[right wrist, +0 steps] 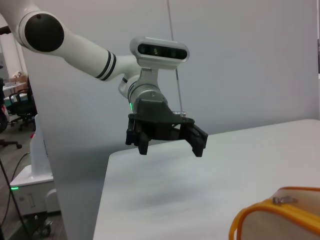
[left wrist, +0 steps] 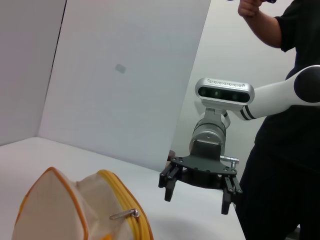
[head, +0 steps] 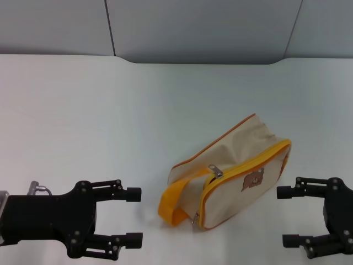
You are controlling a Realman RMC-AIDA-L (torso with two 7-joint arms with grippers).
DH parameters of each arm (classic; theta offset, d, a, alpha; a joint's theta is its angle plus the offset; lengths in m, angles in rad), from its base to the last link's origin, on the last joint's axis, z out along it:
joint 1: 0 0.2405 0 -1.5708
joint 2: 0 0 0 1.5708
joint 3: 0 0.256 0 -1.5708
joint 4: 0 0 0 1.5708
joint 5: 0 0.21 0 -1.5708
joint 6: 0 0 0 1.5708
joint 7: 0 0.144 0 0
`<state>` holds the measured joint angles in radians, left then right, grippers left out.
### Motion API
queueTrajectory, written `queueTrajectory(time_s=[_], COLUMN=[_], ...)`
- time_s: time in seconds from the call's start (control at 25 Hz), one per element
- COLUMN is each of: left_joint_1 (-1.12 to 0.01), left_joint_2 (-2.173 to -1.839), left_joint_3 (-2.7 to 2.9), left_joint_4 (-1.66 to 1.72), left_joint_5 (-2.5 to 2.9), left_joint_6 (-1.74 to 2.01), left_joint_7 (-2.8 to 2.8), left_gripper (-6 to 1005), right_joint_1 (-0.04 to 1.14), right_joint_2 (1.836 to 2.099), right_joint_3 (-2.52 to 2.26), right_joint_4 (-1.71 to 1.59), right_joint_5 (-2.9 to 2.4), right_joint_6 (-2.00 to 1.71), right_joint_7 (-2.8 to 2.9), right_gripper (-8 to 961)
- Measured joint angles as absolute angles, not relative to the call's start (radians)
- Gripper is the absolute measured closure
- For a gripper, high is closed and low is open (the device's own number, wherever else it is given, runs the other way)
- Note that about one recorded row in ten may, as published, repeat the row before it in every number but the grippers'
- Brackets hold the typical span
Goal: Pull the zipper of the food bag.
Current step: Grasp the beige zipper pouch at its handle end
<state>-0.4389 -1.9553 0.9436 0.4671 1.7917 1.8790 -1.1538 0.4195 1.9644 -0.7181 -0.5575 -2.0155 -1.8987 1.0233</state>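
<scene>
The food bag (head: 229, 165), beige with orange piping, lies on its side on the white table right of centre. Its yellow-orange zipper (head: 251, 160) edges the front panel, with the silver pull tab (head: 215, 171) at the left end near the yellow strap handle (head: 175, 200). A brown bear patch (head: 253, 180) sits on the front panel. My left gripper (head: 135, 216) is open, left of the bag and apart from it. My right gripper (head: 284, 216) is open, just right of the bag and not touching it. The bag (left wrist: 60, 210) and tab (left wrist: 125, 215) also show in the left wrist view.
The white table (head: 110, 110) ends at a grey wall panel (head: 198, 27) behind. A person in black (left wrist: 285, 150) stands behind my right arm in the left wrist view. An office chair (right wrist: 20, 102) shows far off in the right wrist view.
</scene>
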Motion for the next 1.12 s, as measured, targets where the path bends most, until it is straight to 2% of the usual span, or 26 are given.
queueTrajectory(time_s=[0.52, 0.8, 0.92, 1.12], left_joint_1=[-0.423, -0.423, -0.422, -0.436], left_joint_2=[-1.947, -1.953, -1.977, -2.047], left_joint_3=[0.946, 0.939, 0.938, 0.962], left_joint_4=[0.471, 0.467, 0.463, 0.464], left_joint_5=[1.793, 1.793, 1.793, 1.815], left_joint_6=[1.885, 1.86, 1.816, 1.737], left_joint_7=[-1.15, -1.145, -1.145, -1.141], left_gripper=[178, 177, 177, 177], right_joint_1=[0.422, 0.423, 0.423, 0.421], right_joint_2=[1.976, 1.976, 1.976, 1.976], right_joint_3=[-0.654, -0.651, -0.648, -0.63], right_joint_4=[-0.552, -0.551, -0.551, -0.552], right_joint_5=[-2.014, -2.014, -2.014, -2.014], right_joint_6=[-1.932, -1.932, -1.933, -1.933], right_joint_7=[1.022, 1.022, 1.026, 1.027], right_gripper=[127, 127, 127, 128])
